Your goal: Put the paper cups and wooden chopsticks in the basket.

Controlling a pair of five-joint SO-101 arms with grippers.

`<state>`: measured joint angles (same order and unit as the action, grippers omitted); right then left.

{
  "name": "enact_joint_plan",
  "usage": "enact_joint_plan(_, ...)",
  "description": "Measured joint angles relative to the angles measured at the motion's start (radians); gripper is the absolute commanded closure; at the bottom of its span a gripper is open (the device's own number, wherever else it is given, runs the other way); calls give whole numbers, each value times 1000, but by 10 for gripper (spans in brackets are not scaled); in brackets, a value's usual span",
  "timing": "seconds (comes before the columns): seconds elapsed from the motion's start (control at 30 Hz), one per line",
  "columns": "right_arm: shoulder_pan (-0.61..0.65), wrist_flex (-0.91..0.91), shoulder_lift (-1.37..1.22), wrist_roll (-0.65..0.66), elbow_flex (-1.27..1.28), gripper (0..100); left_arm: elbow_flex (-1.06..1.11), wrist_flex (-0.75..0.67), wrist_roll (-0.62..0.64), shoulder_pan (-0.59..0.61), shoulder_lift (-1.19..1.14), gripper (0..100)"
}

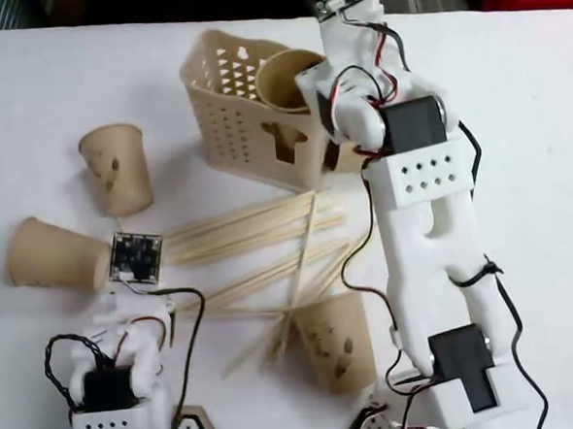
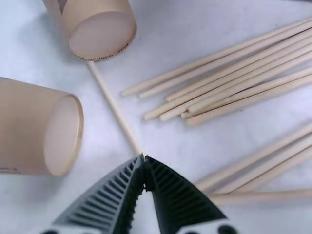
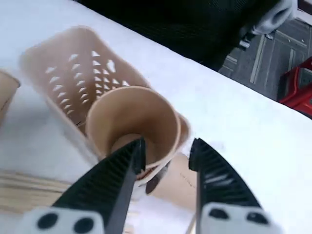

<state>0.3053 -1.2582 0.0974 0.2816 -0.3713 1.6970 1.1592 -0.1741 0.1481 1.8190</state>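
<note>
Cups of tan paper number four for certain. One, the basket cup [image 1: 286, 78] [image 3: 127, 114], sits inside the single perforated basket [image 1: 224, 121] [image 3: 68, 66] at the far side of the white surface [image 1: 513, 94]. The right end effector [image 3: 165, 144] is open at this cup's rim, one finger inside the mouth and the other outside, the wall between them but not pinched. A tan shape just beside the basket may be a fifth cup; the arm hides most of it.

Two more, the upper cup [image 1: 116, 168] [image 2: 100, 31] and the side cup [image 1: 50, 253] [image 2: 39, 131], lie near each other with their bases turned toward the left end effector [image 2: 144, 158]. Its fingers are closed together, their tips touching the end of a lone chopstick [image 2: 114, 109]. The near cup [image 1: 338, 345] lies by the right arm's base.

The wooden chopsticks [image 1: 253, 231] lie loose on the surface between the cups, well over a dozen, overlapping too much for an exact count.
</note>
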Motion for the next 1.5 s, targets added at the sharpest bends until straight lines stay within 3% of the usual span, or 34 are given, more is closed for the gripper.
enact_joint_plan(0.23,71,-270,0,0,-117,840,0,0,0,0,0,973)
enact_joint_plan(0.5,87,-443,2,0,-120,840,0,0,0,0,0,973)
enact_joint_plan(0.67,98,-456,68,15,-34,840,0,0,0,0,0,973)
enact_joint_plan(1.0,160,-456,318,221,399,840,0,0,0,0,0,973)
enact_joint_plan(1.5,173,-456,331,445,743,837,0,0,0,0,0,973)
